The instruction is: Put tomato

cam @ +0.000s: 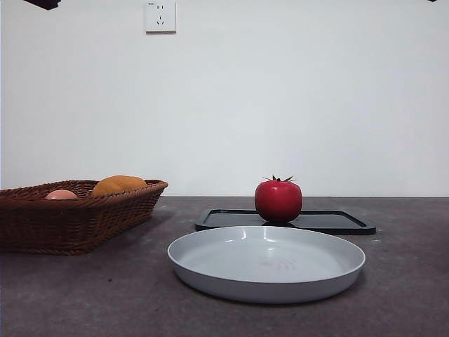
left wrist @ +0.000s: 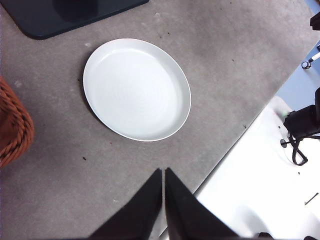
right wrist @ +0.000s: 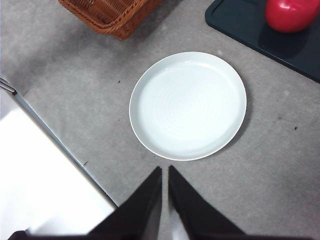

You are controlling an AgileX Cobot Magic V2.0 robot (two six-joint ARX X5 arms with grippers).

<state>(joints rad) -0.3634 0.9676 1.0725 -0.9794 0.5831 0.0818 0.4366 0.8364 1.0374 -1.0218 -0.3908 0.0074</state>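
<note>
The glossy red tomato (cam: 278, 199) with a green stem stands upright on a flat black tray (cam: 330, 222), behind an empty grey plate (cam: 266, 262). In the right wrist view the tomato (right wrist: 291, 13) sits on the tray (right wrist: 250, 25) beyond the plate (right wrist: 188, 105). My right gripper (right wrist: 164, 172) hangs high above the table's near edge, shut and holding nothing. My left gripper (left wrist: 163, 175) is likewise raised and shut, with the plate (left wrist: 136, 89) below and ahead of it. Both arms show only as dark tips at the front view's top corners.
A brown wicker basket (cam: 84, 217) at the left holds an orange-yellow fruit (cam: 119, 185) and a small pale pink fruit (cam: 62, 194). The basket's corner (right wrist: 107, 15) shows in the right wrist view. A white surface (left wrist: 260, 185) borders the grey table.
</note>
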